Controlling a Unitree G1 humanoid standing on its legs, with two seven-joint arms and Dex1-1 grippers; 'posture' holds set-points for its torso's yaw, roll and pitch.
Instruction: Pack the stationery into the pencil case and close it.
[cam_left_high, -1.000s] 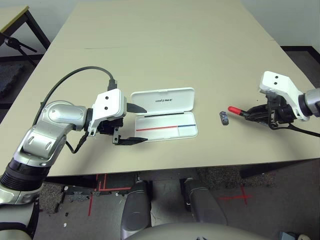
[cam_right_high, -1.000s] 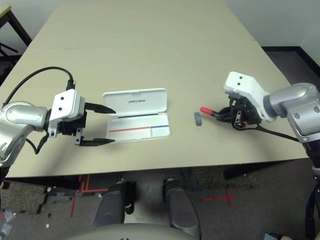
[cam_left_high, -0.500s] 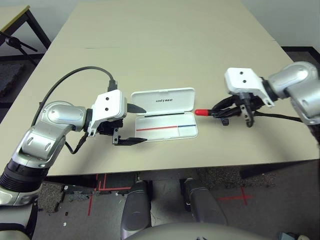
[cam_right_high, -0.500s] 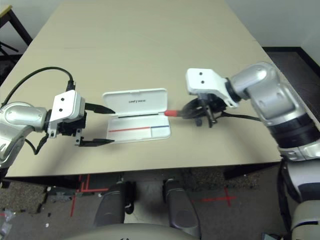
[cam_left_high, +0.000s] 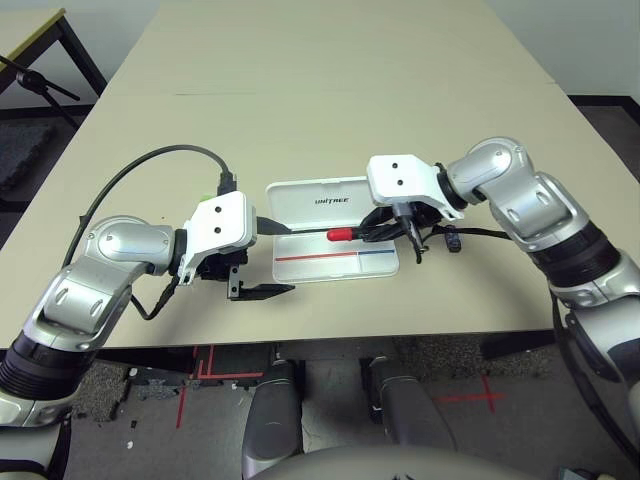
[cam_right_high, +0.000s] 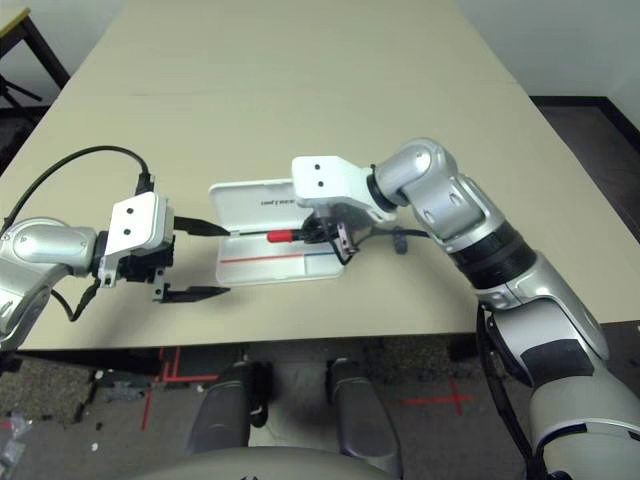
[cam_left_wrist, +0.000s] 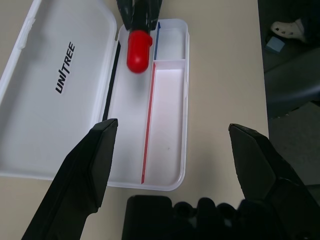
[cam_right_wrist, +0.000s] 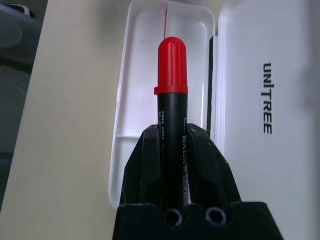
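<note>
1. The marker (cam_right_wrist: 171, 107) is pinched between the two fingers of the right gripper (cam_left_high: 392, 226). It is held lengthwise along the case, above the tray's wide compartment, with its red end leading; this alignment is presumably meant to let it drop in without catching the walls.
2. The pencil case (cam_left_high: 385, 262) lies open on the table (cam_left_high: 320, 90), with its lid (cam_left_wrist: 55, 95) folded flat away from the robot so that the tray is fully exposed.
3. A thin red-and-blue line (cam_left_high: 330, 255) is seen running along the tray, beside the divider, well clear of the spot under the marker.
4. A small dark block (cam_left_high: 453, 240) is left on the table just beyond the case, behind the right arm, and is judged not yet packed.
5. The left gripper (cam_left_high: 262, 258) is held with its fingers spread wide and empty at the case's other end, probably placed there to steady the case.
</note>
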